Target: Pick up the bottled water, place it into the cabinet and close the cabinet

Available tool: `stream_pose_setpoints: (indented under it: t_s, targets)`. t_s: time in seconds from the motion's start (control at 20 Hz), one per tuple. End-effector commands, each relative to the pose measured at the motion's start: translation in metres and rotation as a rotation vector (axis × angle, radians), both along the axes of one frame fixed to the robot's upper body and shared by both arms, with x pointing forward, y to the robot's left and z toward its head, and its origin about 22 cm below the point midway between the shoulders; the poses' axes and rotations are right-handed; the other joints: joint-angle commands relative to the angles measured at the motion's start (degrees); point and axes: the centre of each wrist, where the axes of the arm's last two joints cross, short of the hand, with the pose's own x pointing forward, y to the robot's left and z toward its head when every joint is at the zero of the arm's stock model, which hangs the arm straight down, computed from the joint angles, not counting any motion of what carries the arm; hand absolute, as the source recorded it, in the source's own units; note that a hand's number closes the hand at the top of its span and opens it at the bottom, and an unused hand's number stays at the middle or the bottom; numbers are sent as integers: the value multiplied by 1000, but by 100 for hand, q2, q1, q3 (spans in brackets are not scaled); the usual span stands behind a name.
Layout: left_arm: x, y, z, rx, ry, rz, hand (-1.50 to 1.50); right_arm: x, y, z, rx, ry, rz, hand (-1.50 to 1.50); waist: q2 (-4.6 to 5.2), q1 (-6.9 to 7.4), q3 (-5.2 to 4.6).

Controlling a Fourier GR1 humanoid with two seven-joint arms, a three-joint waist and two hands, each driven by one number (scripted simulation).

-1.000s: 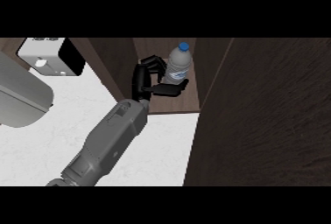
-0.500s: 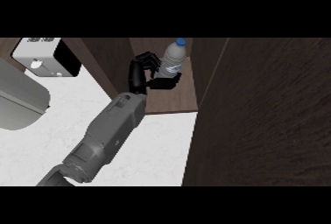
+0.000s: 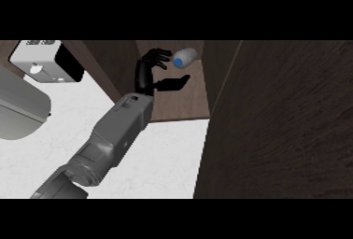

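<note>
In cabinet [image 3: 180, 100], bottled water [image 3: 185, 57], robot hand [image 3: 148, 70] open

The clear plastic water bottle with the blue cap [image 3: 185, 57] is sitting inside the dark brown wooden cabinet [image 3: 180, 100] — seen nearly end-on, its cap facing the view, so its exact tilt is hard to judge. The cabinet is standing open — its tall dark door [image 3: 283, 121] is swinging out at the right.
</note>
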Motion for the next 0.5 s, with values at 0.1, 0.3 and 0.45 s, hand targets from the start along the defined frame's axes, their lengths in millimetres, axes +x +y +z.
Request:
stream_pose_setpoints:
  t_s: [0.1, 0.3, 0.45]
  targets:
    - [2, 2, 1, -38, -1, 18, -150, -7, 1, 5, 31, -6, 30, -150, 54, -138, -3]
    - [9, -3, 15, -31, -6, -12, -150, -14, -8, 16, 28, -28, 20, -150, 19, -53, 0]
    - [5, 3, 4, -69, 2, 1, -150, -8, -1, 8, 26, -25, 25, -150, 53, -88, -6]
